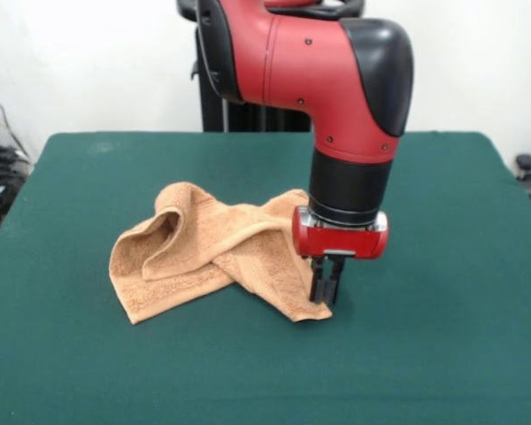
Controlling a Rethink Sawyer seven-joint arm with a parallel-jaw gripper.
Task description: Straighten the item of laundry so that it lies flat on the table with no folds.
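One crumpled tan towel lies folded on your green worktop. Your pincer stands at its near right corner; you cannot tell whether it grips.

No legible text, label, brand, number or sign in front view. Red and black arm: plain casing, small dark screw heads only, no lettering. Towel: plain tan-orange terry, no tag or print visible. Table: bare dark green top, no markings. White wall behind: no signage.
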